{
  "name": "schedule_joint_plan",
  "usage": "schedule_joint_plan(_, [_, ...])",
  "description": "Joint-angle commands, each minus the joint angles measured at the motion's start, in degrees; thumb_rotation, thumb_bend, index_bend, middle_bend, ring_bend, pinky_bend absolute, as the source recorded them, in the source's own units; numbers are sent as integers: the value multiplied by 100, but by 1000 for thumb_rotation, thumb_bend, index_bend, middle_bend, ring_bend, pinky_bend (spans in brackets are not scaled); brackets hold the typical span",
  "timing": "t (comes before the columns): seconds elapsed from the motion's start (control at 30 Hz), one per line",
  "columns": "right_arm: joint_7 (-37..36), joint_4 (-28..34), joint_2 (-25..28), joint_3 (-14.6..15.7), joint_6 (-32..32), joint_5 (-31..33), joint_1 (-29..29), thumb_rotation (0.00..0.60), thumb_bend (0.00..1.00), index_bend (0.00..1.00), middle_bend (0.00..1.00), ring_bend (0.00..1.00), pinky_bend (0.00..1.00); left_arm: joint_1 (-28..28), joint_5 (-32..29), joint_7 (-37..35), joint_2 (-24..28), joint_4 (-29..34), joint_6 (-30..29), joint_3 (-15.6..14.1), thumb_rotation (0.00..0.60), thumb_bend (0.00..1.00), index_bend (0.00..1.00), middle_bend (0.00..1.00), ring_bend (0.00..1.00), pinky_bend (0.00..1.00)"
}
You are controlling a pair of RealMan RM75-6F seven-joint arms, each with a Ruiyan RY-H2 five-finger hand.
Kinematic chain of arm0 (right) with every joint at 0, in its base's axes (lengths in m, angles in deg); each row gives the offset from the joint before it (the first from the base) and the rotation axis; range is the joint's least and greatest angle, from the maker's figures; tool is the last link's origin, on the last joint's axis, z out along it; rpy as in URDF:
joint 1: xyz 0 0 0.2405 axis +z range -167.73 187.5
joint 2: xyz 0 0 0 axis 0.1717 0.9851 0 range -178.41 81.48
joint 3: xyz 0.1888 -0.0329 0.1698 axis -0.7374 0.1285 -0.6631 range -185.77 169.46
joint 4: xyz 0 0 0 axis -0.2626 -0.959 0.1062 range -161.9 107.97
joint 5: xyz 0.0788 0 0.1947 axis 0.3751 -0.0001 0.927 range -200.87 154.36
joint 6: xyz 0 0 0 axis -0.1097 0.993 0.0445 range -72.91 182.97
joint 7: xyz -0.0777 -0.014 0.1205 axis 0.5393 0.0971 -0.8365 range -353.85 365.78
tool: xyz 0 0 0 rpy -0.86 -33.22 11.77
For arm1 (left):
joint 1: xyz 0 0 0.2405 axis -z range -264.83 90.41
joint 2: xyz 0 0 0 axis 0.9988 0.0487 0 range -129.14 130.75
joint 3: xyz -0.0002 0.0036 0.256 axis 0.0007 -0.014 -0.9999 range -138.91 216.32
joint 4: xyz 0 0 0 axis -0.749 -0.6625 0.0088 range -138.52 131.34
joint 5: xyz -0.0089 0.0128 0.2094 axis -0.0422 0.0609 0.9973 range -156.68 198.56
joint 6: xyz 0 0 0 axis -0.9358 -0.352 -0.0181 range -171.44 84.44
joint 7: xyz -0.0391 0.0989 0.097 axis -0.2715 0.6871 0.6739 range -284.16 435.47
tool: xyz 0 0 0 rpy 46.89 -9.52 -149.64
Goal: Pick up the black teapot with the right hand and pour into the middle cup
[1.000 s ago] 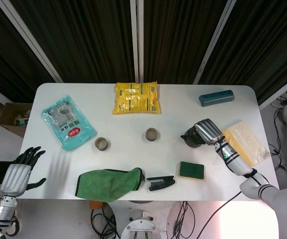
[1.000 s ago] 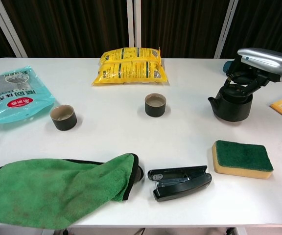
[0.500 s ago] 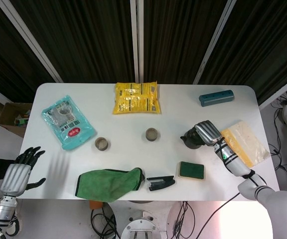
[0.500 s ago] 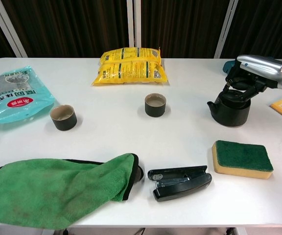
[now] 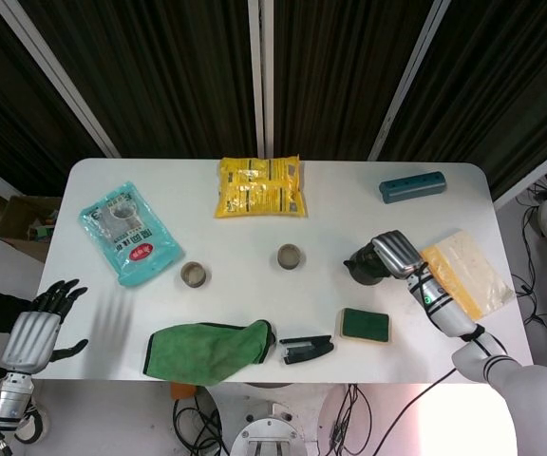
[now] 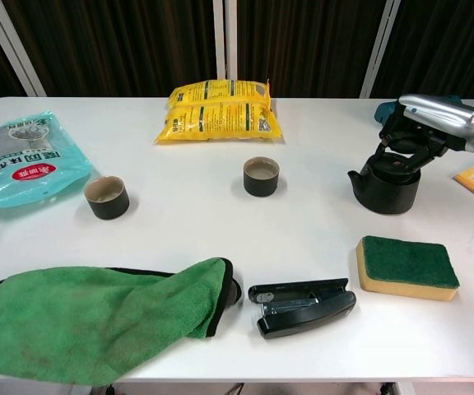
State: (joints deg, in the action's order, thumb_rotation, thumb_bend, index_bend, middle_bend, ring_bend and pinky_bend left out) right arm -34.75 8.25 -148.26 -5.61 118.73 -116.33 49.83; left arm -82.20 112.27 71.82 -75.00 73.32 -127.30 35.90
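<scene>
step: just set down, being released
right hand (image 6: 434,123): fingers curled over black teapot (image 6: 388,183) top; firm hold unclear
teapot: on surface, right of middle cup (image 6: 262,175)
left hand (image 5: 36,328): spread, empty
next: open fingers, let go, withdraw hand

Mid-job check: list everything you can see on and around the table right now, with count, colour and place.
teapot: 1, black, right side of the table, under the right robot hand
cups: 2, dark, mid-table; other cup further left
snack bag: 1, yellow, back centre
pouch: 1, teal, back left
cloth: 1, green, front left
stapler: 1, black, front centre
sponge: 1, green on yellow, front right
case: 1, teal, back right
packet: 1, yellow, right edge
left robot hand: open, off the table's left front corner
right robot hand: fingers on the teapot's top; grip unclear
</scene>
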Motion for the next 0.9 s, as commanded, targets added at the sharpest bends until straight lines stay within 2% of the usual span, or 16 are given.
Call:
schedule_joint_plan(0.03, [-11,-22,-19,-4,4,-6,3,600,217,1000,1000,980,766,3,-1,4,3,7,3,0,600,129,176,88,73,217])
schedule_joint_plan(0.37, [58,-87,-88,-51,58,17,-28,600,152,1000,1000,958,743,7,-5,37,22,42,1,2,600,129,176,87,73,217])
schedule_joint_plan(0.57, [75,-135,-128,-72,109,29,-62,565,126,998,995,862,622,5,-7,38,18,38,4,-4,600,130,176,87,73,217])
schedule_joint_plan(0.77, [110,-175,-147,-104,120,53,-75,539,122,930,946,807,556,7,-4,48,32,57,-6,1,600,129,176,88,73,218])
schedule_joint_plan(0.9, [236,-219,-184,-153,174,83,-92,480,116,871,896,751,524,12,-1,35,21,58,0,0,600,129,177,88,74,217])
